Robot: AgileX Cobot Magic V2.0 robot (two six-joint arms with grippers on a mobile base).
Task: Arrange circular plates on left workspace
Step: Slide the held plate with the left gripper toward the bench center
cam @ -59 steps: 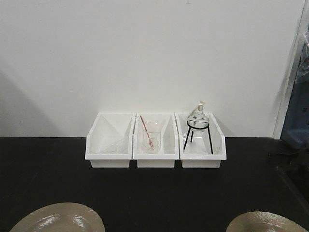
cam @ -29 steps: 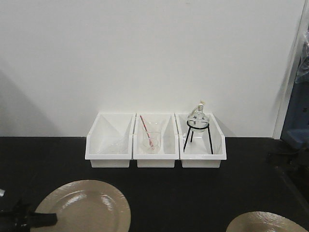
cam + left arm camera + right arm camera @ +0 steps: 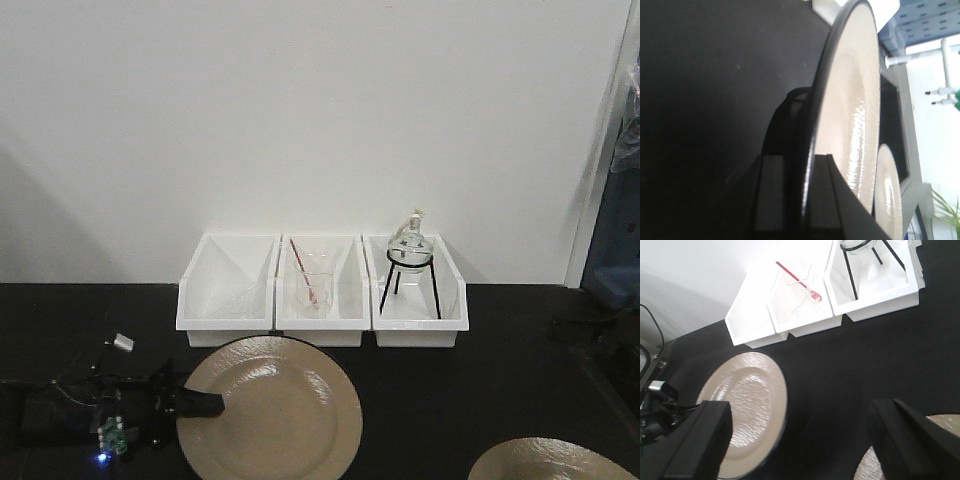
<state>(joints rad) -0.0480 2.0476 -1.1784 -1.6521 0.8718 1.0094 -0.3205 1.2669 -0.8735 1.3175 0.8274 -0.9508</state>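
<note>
In the front view, the left gripper (image 3: pixel 195 403) is clamped on the left rim of one plate (image 3: pixel 275 410), which reaches rightward before the bins (image 3: pixel 322 290); the other plate (image 3: pixel 550 462) lies far right. The left wrist view shows that rim pinched between the fingers (image 3: pixel 771 200). In the right wrist view, the right gripper (image 3: pixel 800 420) is spread and empty, and probably nearer that second plate.

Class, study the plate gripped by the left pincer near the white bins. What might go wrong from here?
The left pincer grips the plate only at one edge of its rim, so it may tilt or slip out.
The plate's far edge lies close to the white bins; pushing it forward might jolt the glass beaker inside.
</note>
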